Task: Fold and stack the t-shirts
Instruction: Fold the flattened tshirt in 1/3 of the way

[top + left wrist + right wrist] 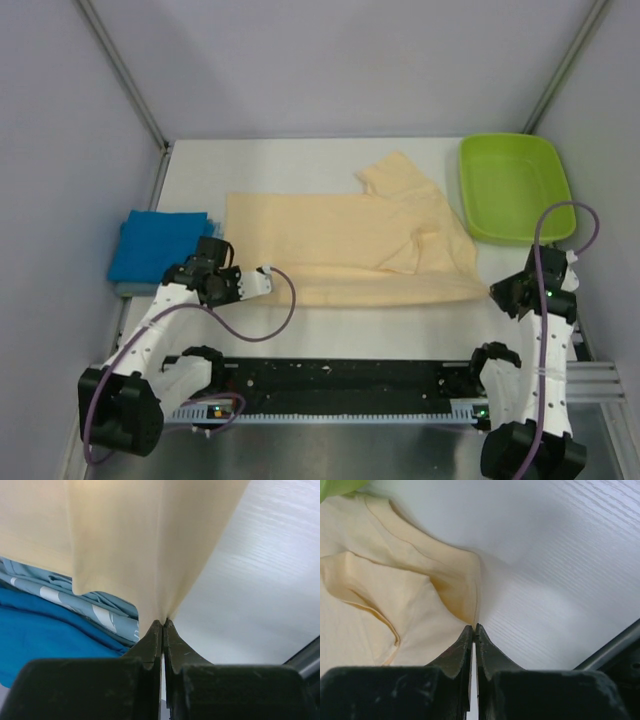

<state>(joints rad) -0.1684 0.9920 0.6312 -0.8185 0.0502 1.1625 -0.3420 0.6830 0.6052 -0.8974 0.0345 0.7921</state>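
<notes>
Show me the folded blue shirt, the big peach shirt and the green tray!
bright blue folded cloth shirt (155,245), top view, middle of top layer.
pale peach-cream cloth shirt (320,255), top view, middle of body.
lime-green plastic tray (512,185), top view, bare floor.

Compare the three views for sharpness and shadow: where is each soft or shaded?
Top external: evenly lit and sharp, little shadow around the peach shirt. Left wrist: the left gripper is dark and blurred near the lens, the table grain crisp. Right wrist: the right gripper blurs likewise; a soft shadow lies on the table beside the shirt.
</notes>
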